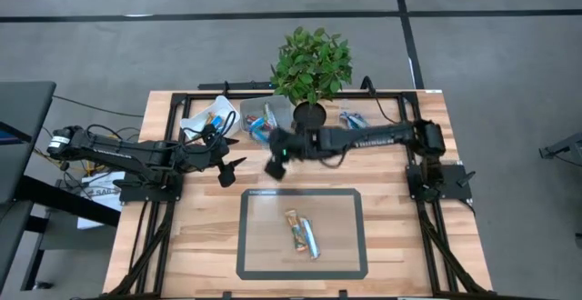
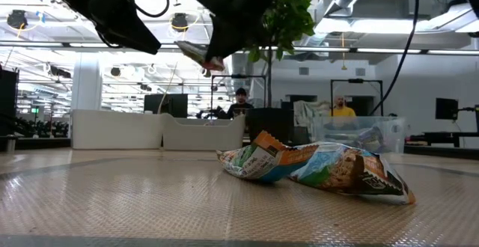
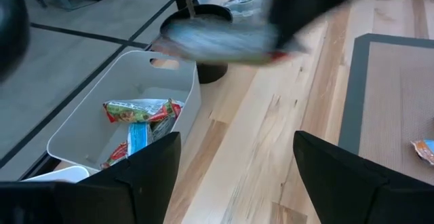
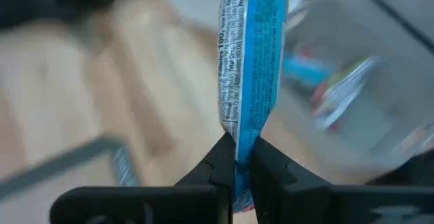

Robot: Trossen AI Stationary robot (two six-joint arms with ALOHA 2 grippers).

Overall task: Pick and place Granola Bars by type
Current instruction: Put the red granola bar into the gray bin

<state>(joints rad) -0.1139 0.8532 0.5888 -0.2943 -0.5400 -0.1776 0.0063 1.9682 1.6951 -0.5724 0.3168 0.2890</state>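
Blue-wrapped granola bar [image 4: 247, 54] pinched in right gripper [image 4: 236, 157] fingers above the tabletop [image 1: 205, 236]; left gripper [image 3: 234, 163] fingers spread wide, holding nothing.

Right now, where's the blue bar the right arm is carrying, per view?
High view: hidden under the right claw, above the mat's top edge.
Low view: the blue bar hangs at top centre, pinched in that claw.
Left wrist view: a blurred streak across the top.
Right wrist view: upright at centre, clamped at its lower end.
Shared landmark: the grey-bordered mat.
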